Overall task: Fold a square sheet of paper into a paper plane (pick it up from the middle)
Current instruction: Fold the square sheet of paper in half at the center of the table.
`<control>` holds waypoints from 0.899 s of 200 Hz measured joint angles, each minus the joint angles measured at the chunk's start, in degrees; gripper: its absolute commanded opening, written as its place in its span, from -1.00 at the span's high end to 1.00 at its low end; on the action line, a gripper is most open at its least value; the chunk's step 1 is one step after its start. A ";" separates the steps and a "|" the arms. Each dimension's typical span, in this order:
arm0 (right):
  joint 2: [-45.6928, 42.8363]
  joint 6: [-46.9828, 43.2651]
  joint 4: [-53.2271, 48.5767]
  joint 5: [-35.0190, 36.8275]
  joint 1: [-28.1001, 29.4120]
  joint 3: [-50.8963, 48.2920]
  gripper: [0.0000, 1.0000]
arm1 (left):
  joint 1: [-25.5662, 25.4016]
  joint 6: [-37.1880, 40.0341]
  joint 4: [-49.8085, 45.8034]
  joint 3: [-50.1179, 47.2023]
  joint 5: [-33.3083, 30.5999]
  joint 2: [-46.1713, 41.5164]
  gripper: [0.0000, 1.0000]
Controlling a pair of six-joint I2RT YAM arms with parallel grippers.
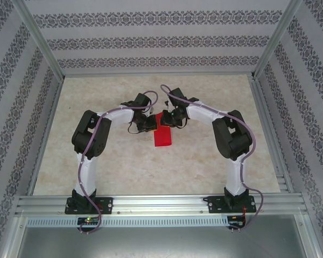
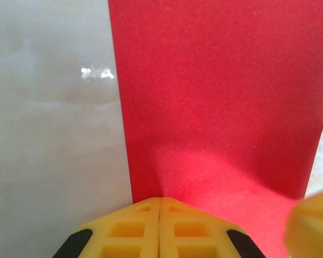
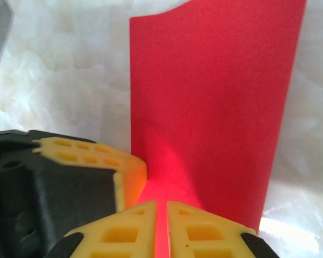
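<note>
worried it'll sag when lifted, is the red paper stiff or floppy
Probably floppy: the red paper looks thin, and one far corner curves. Likely very light, so it may slide rather than resist a push. It could crease where the left pincer pinches it.

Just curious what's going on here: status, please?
Left hand shut on the thin red paper sheet, right hand still slightly open. Nothing in the way.

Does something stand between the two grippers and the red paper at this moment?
No, nothing visible does. The left gripper is closed on one end of the red paper, with the right gripper still slightly open beside it.
</note>
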 measured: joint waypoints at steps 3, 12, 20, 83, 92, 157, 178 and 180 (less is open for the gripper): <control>0.31 -0.02 -0.02 -0.13 0.00 0.13 0.74 | 0.00 0.00 -0.02 0.02 -0.02 0.00 0.84; 1.09 -0.02 -0.13 -0.52 0.00 0.61 0.75 | -0.02 0.00 -0.15 0.13 -0.07 0.00 0.84; 1.79 -0.04 -0.11 -0.74 0.00 1.09 0.75 | -0.02 0.00 -0.35 0.24 -0.13 0.04 0.85; 3.13 -0.76 -0.74 -0.74 -1.11 1.05 0.76 | -0.44 -0.02 -1.66 1.03 -1.95 0.20 0.88; 3.13 -1.07 -0.72 -0.74 -1.57 0.39 0.76 | -0.44 -0.02 -1.81 1.11 -1.99 0.24 0.89; 3.04 -3.54 0.31 -2.21 -4.17 -2.49 0.76 | -0.70 -0.46 -1.90 1.11 -2.82 0.26 0.93; 2.16 -4.00 2.08 -3.34 -5.07 -4.35 0.76 | -0.70 -0.46 -1.92 1.11 -2.86 0.26 0.94; 2.08 -4.04 2.16 -3.37 -5.11 -4.50 0.76 | -0.70 -0.46 -1.92 1.11 -2.86 0.26 0.94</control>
